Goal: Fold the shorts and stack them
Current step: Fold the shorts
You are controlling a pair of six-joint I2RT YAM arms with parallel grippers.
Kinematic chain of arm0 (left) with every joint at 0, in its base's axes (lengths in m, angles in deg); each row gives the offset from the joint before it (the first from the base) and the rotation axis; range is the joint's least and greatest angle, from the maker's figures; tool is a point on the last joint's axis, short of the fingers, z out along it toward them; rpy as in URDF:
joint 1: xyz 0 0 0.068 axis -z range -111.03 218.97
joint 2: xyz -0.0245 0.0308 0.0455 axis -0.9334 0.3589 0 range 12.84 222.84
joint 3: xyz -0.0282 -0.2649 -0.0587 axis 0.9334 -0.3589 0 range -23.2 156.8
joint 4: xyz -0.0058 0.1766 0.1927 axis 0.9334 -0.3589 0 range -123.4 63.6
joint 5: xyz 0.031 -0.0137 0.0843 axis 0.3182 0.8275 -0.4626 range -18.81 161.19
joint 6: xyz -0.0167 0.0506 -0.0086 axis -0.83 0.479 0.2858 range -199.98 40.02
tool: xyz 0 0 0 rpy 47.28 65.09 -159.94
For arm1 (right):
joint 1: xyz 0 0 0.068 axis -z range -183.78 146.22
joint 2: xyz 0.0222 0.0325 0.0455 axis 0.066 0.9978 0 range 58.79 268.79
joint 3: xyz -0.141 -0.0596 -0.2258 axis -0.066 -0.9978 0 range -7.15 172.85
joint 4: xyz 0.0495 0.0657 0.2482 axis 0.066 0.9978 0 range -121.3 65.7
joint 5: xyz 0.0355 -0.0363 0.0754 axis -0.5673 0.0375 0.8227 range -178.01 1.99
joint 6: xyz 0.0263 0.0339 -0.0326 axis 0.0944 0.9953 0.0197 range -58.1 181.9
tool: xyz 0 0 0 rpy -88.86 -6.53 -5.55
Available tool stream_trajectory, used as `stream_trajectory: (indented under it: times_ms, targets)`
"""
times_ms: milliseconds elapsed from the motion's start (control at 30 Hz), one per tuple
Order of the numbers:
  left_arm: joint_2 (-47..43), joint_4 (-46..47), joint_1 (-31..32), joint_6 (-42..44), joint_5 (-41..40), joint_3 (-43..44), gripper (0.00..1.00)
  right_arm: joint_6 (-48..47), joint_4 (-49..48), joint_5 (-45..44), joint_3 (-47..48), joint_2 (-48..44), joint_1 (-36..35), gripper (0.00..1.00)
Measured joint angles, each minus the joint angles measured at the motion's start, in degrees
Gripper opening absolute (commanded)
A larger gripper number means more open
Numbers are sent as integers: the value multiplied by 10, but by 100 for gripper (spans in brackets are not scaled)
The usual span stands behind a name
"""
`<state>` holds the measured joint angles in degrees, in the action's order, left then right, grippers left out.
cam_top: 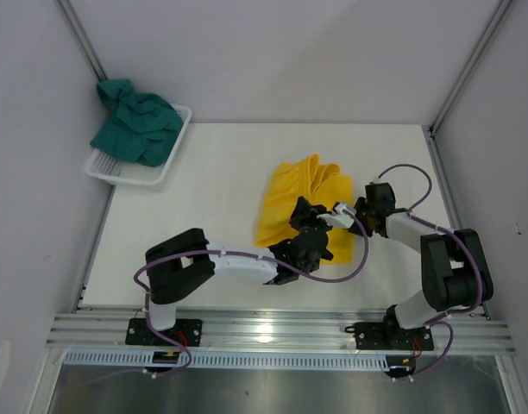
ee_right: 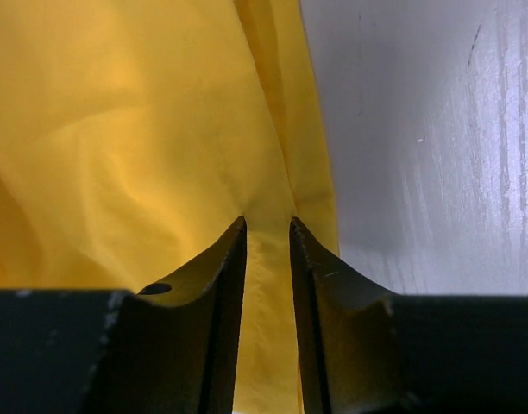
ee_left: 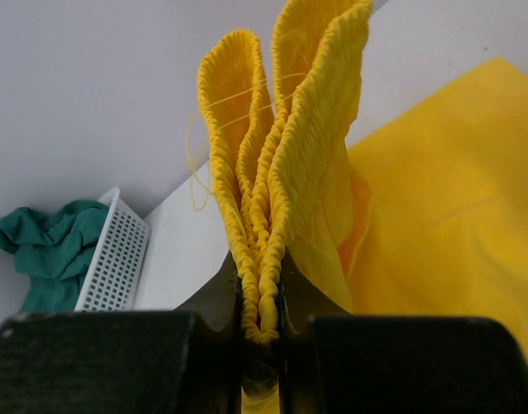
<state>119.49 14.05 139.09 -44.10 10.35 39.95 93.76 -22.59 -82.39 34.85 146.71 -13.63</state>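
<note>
Yellow shorts (cam_top: 286,203) sit on the table (cam_top: 204,172), well apart from the basket (cam_top: 143,177), off to its right and nearer the arm bases in the top view. Teal shorts (cam_top: 135,121) are heaped in the basket and spill over its far-left rim, not folded. The left gripper (ee_left: 260,302) is clamped tight on the bunched elastic waistband (ee_left: 264,172) of the yellow pair, several gathered layers squeezed between the jaws and fanning upward, with the rest of the cloth hanging and lying on the side away from the basket. The right gripper (ee_right: 267,228) is on the yellow pair's edge farthest from the basket, jaws only narrowly apart with yellow cloth showing in the gap. Can't tell if it's pinching the cloth or just poised over it. Handling, as a judgement: thin, light, floppy fabric with no stiffness, so it will sag and drape from any hold and slide easily on the smooth table. The layers may slip apart if only one ply is caught. The ribbed waistband is the thickest, grippiest part and the best hold. A hem corner suits the second hand, pinched through all layers so the fold carries over flat. The teal pair will need pulling from the basket by waistband or hem.
</note>
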Motion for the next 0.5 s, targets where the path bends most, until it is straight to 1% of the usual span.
stream_trajectory:
  times_ms: [333, 500]
  targets:
    - [70, 37, 40, 63, -22, 53, 0, 0, -16, 0, 2, 8, 0, 27]
    - [123, 45, 56, 77, -40, 107, 0, 0, -20, 7, 5, 14, 1, 27]
